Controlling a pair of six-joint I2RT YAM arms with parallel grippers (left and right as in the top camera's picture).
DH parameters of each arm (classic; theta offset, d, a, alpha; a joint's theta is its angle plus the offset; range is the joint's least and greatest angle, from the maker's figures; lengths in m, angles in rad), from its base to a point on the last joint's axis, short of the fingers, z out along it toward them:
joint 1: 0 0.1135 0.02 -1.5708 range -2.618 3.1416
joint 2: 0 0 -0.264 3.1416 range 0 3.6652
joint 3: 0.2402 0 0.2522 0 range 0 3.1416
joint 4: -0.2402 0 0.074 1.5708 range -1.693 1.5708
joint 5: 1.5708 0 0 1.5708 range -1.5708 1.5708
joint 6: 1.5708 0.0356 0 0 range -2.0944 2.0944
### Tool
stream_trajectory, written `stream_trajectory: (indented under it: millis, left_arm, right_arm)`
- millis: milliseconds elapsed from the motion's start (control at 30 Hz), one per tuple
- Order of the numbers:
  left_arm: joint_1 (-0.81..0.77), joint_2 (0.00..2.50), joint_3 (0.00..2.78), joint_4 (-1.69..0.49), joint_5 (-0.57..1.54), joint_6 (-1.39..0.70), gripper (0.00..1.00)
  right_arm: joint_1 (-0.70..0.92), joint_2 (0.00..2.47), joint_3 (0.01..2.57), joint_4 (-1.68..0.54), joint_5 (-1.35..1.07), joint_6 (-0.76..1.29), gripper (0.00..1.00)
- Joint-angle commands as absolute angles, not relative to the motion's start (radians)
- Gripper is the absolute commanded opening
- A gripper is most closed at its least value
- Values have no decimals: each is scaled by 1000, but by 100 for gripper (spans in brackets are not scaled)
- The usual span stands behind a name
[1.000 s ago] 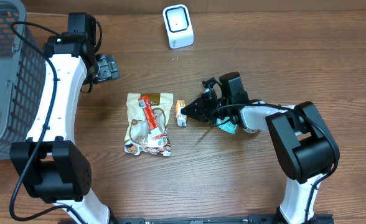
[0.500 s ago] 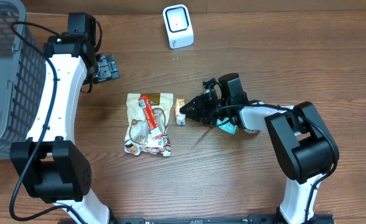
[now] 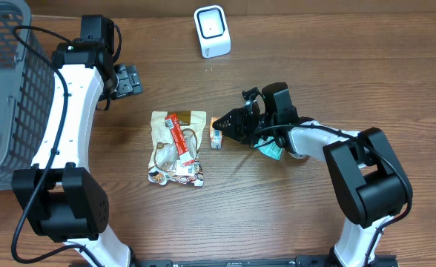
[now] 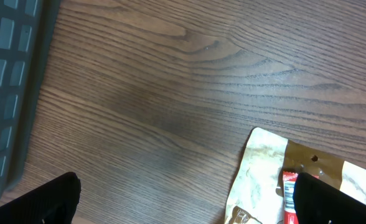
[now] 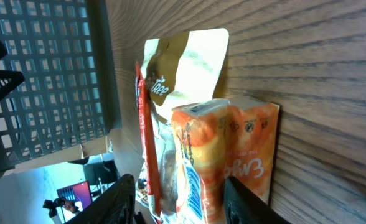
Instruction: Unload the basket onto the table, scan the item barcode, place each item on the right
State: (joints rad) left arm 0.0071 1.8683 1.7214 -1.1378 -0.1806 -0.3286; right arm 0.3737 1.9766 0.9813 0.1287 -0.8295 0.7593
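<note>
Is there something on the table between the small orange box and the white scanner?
Nothing visible. Only bare table lies between the orange box and the white scanner; the pouch sits off that path.

The carton (image 3: 216, 133), a small orange box with white and blue print, lay on the bench (image 3: 314, 44) just beside the upper right edge of the pouch (image 3: 177, 147). The pouch, a flat tan-and-white packet with a red strip down its face, lay flat near the bench's middle. The scanner (image 3: 211, 30), a white block with a grey window, sat well apart from both at the far side.
</note>
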Motion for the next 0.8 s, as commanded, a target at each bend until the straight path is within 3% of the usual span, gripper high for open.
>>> stream_trajectory:
  millis: [0, 267, 567, 767]
  left_arm:
    - [3, 1851, 1737, -1140, -191, -306, 100]
    - [3, 1851, 1737, -1140, -191, -306, 99]
    - [3, 1851, 1737, -1140, -191, -306, 100]
    - [3, 1851, 1737, -1140, -191, -306, 100]
  right_arm:
    - [374, 1930, 977, 109, -800, 759, 48]
    - [374, 1794, 999, -44, -589, 751, 51]
    - [398, 1718, 1234, -517, -257, 671, 53]
    - [464, 1718, 1390, -704, -83, 619, 56]
